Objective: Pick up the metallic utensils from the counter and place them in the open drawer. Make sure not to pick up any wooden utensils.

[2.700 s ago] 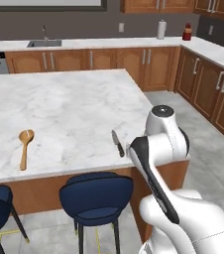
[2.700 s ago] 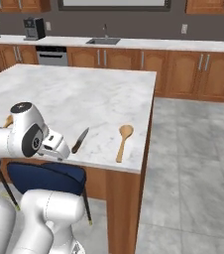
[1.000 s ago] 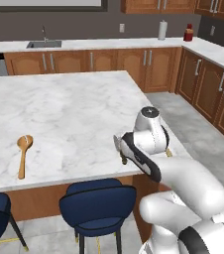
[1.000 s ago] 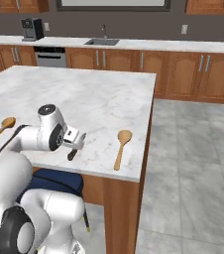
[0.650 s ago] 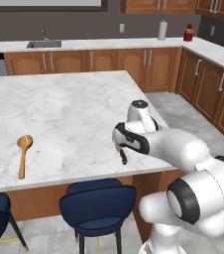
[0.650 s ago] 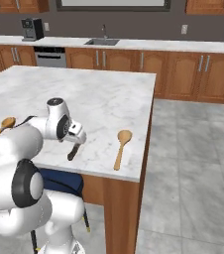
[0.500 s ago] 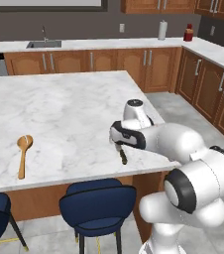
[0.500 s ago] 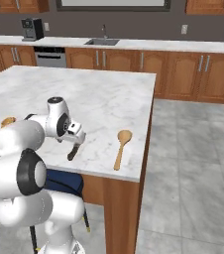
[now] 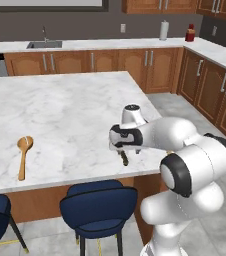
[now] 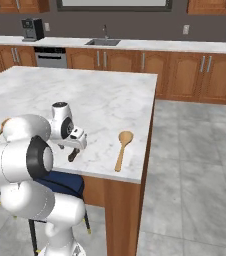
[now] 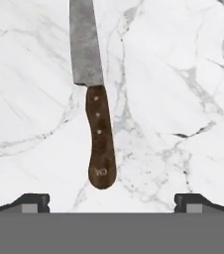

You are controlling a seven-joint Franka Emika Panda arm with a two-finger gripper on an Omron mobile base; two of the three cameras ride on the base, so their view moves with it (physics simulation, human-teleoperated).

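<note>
The bench (image 9: 65, 105) has a white marble top with grey veins over a brown wooden base. The knife (image 11: 95, 109) has a dull silver-grey blade and a dark brown handle with three pale rivets and a small light mark near its butt. Two wooden spoons (image 9: 23, 155) (image 10: 121, 147) are light brown. The stool (image 9: 97, 205) seats are dark navy blue. Wall cabinets (image 9: 115, 62) are warm brown with silver handles under plain white tops. The floor (image 10: 195, 165) is grey tile.
</note>
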